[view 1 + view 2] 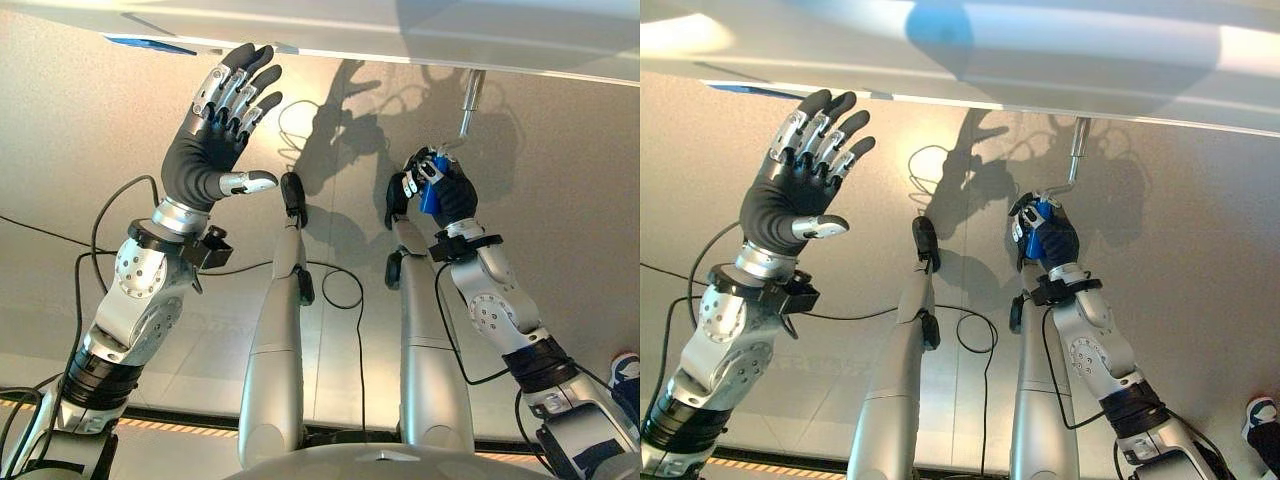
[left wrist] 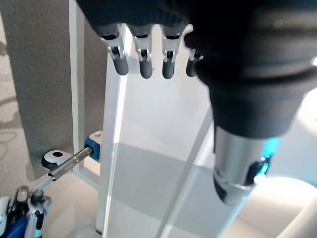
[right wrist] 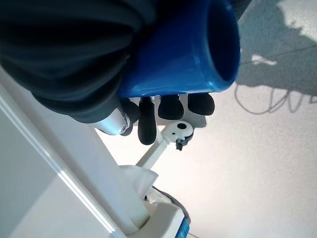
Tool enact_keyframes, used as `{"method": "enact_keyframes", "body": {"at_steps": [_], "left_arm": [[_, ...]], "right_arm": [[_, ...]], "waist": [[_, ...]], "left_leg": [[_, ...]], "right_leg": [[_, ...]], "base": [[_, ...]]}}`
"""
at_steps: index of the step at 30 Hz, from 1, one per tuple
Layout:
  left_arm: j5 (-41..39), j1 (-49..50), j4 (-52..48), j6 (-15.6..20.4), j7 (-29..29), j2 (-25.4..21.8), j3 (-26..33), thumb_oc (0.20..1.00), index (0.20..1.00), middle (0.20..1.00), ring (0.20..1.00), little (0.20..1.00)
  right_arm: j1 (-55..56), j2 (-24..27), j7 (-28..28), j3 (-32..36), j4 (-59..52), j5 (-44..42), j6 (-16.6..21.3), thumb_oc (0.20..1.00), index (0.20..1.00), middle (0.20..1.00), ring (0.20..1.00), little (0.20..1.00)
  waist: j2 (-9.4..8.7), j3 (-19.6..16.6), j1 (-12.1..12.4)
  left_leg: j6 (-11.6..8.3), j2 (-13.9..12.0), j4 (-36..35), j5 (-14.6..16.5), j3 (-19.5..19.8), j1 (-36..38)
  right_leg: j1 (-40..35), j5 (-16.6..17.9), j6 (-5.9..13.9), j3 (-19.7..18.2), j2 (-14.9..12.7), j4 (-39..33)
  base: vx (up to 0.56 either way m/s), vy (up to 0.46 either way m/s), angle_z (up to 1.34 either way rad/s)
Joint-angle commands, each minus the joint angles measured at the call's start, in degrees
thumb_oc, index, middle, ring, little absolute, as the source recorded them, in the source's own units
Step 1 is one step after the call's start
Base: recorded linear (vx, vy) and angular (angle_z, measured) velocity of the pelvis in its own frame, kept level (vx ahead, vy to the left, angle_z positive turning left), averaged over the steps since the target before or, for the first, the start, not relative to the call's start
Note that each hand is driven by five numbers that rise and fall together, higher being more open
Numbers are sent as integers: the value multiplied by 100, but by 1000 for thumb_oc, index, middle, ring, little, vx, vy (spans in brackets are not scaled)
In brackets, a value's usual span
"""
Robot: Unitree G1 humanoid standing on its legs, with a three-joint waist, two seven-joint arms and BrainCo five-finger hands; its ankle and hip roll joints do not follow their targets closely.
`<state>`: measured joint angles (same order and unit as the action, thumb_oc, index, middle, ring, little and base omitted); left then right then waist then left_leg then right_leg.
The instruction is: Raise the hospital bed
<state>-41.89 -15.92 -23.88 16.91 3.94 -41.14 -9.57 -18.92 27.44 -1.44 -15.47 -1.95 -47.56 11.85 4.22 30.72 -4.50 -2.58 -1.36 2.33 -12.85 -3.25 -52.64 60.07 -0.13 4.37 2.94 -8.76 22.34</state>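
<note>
Right now your right hand (image 1: 432,190) has its fingers wrapped around the blue crank handle (image 3: 181,57), which hangs below the pale edge of the hospital bed (image 1: 400,30) running across the top of both eye views. From the handle a bent metal crank shaft (image 1: 470,100) rises to the underside of the bed frame, and the left wrist view shows that same shaft entering a blue socket (image 2: 93,145) on the frame. Judge the crank as rigid steel that will not flex, so your wrist has to follow its circle rather than fight it; the handle looks like smooth, glossy plastic and could slip under a loose hold, so keep the grasp at mid-handle where it sits now. Expect steady resistance, since the mechanism is probably lifting the weight of the bed. Your left hand (image 1: 222,110) is raised with fingers spread straight and holding nothing, near the bed's edge and well apart from the crank. A loop of cable (image 1: 345,290) lies on the speckled floor (image 1: 560,200) between the arms, below the sweep of the handle, and the bed's edge sits just above it, so the top of each turn is likely the tight spot. A shoe (image 1: 625,372) shows at the lower right; mind that side.
</note>
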Motion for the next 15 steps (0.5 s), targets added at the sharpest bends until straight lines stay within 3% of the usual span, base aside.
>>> {"method": "enact_keyframes", "body": {"at_steps": [1,3,8,15], "left_arm": [[-1,26,-431,289,130,55,168,1000,1000,1000,1000,1000],[218,65,-424,285,84,47,170,1000,1000,1000,1000,1000],[524,205,-413,273,146,-64,243,1000,1000,1000,1000,1000],[651,274,-427,316,178,-87,278,1000,1000,1000,1000,1000]], "right_arm": [[-606,536,-314,1504,-812,253,1379,200,200,200,200,200],[-422,700,-74,1134,-1085,796,1082,200,200,200,200,200],[-169,896,290,823,-1201,1144,788,200,200,200,200,200],[0,1031,616,781,-1403,911,807,200,200,200,200,200]], "waist": [[-4,-93,-160],[-7,-93,-156],[13,-93,-156],[5,-93,-154]], "left_leg": [[-126,48,530,967,-88,576],[-119,47,564,957,-92,550],[-124,60,540,926,-85,585],[-144,59,493,907,-62,670]], "right_leg": [[-620,530,488,55,166,-1040],[-616,551,480,64,162,-1050],[-694,573,485,101,156,-1087],[-789,568,491,128,162,-1103]], "base": [[-9,-27,-4],[0,0,0],[0,0,0],[0,0,0]]}}
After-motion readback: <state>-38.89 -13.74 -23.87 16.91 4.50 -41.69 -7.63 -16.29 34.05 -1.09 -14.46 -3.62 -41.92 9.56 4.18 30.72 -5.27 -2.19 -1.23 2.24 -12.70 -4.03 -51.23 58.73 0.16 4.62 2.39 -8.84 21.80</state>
